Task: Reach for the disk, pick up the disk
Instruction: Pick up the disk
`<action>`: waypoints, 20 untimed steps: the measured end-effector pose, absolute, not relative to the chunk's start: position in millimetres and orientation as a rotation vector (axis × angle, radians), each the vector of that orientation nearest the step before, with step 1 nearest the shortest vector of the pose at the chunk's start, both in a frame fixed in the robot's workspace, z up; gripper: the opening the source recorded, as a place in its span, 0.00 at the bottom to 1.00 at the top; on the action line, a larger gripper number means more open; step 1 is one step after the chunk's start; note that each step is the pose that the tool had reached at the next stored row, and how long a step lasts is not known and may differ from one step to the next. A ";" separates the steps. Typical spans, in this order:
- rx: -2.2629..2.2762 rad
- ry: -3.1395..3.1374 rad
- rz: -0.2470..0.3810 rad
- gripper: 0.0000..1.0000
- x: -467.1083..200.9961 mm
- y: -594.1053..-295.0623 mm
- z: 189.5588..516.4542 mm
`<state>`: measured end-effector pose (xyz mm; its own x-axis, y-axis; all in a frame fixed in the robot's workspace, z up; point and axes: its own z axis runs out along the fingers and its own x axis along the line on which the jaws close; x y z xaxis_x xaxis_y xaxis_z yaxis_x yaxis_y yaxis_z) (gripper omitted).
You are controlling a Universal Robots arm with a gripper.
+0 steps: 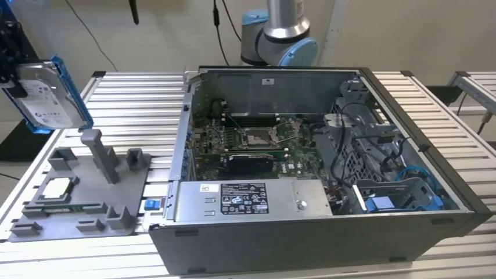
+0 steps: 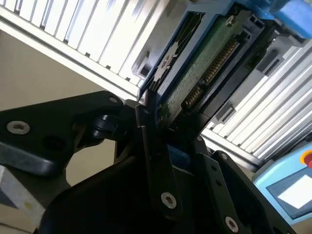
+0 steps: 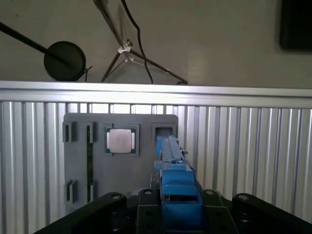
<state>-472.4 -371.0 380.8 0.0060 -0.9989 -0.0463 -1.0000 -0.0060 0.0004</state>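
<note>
Right, my pincer is pinching the disk by its blue-framed edge. The disk hangs roughly upright, clear above the grey holder, over the worktop at the exterior view's left.

disk edge-on between black jaws | grey fixture on ribbed table | chip seated in fixture

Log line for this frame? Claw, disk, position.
stage: disk picked up | claw: shut on disk | disk: on edge, in the air over grey fixture tray, exterior view's left | chip: seated in tray
</note>
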 end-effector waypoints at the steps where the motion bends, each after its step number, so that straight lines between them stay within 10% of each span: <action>1: -2.205 2.192 0.052 0.00 -472.4 -371.0 385.4; 20: -2.205 2.192 0.052 0.00 -472.6 -371.0 468.6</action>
<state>-472.6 -371.0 468.6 0.0059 -0.9989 -0.0464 -1.0000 -0.0059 0.0004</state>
